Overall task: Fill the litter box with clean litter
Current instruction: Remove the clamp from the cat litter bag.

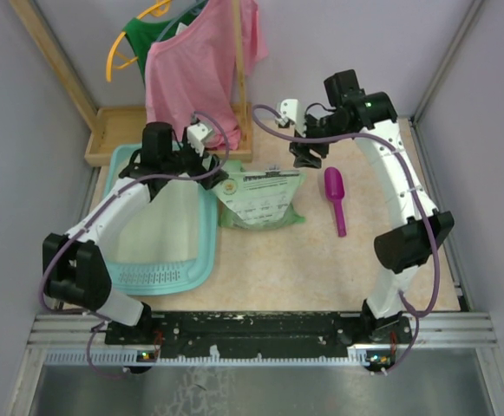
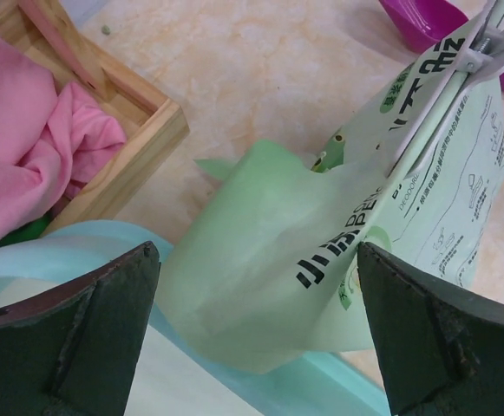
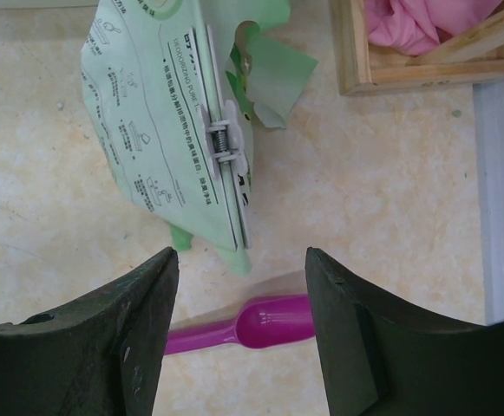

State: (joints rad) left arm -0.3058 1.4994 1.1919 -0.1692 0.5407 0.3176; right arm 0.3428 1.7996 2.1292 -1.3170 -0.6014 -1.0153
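The litter box (image 1: 201, 260), a light-teal tray with a whitish base, lies at the left under my left arm; its rim (image 2: 69, 241) also shows in the left wrist view. No clean litter is in view. A pale green printed bag (image 1: 262, 201) lies beside the box, held closed by a white clip (image 3: 225, 139). My left gripper (image 1: 210, 172) is open, and the bag's folded corner (image 2: 260, 234) lies between its fingers over the box rim. My right gripper (image 1: 305, 158) hovers open above the bag's other corner (image 3: 147, 113) and a magenta scoop (image 3: 269, 322).
A wooden tray (image 1: 113, 130) stands at the back left with a post carrying a pink garment (image 1: 195, 61) and hangers. In the left wrist view the tray's corner (image 2: 143, 143) is close. The scoop (image 1: 336, 198) lies right of the bag. Grey walls close both sides.
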